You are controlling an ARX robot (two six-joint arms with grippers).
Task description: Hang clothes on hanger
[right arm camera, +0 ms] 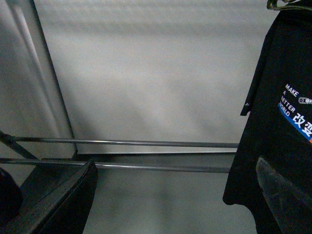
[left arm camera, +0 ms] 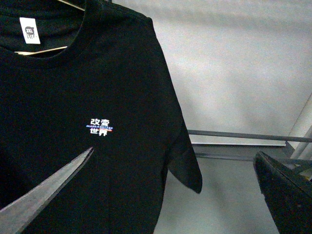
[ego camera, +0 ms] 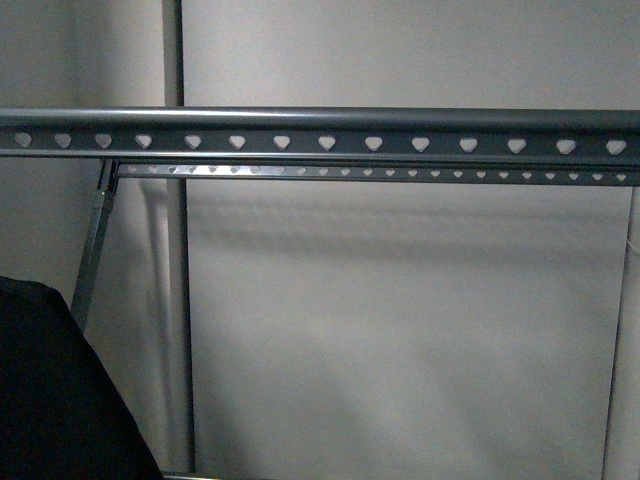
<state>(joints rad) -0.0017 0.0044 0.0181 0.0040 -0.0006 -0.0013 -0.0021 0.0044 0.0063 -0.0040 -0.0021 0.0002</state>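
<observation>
Across the upper part of the front view, from edge to edge: the grey metal rack (ego camera: pixel 330 125), with a row of heart-shaped holes punched along the near rail, a thinner punched rail just below and behind it, and one slanting leg down the left side. Behind it, a pale wall (ego camera: pixel 400 320). In the lower left corner of that frame, well below the rails, a black shape (ego camera: pixel 50 400) with a soft outline; cannot tell whether cloth or arm. In the left wrist view, close before the camera: the black shirt (left arm camera: pixel 97 161), with a drooping short sleeve, small white print on the chest and a white size label inside the collar. Draped on a coat hanger (left arm camera: pixel 41 50), seen as a pale bar through the neck opening; hook out of frame, so cannot tell what it hangs from. Left gripper (left arm camera: pixel 174 152) released, jaws spread wide, with one finger in front of the chest, the other out beyond the sleeve, and nothing pinched between. Past the sleeve, thin horizontal rack tubes against the wall. In the right wrist view, the shirt's other face, with larger white lettering and a blue stripe, hanging just beyond one finger. Right gripper (right arm camera: pixel 176 163) likewise released, jaws far apart and holding nothing, with two rack tubes behind the gap.
</observation>
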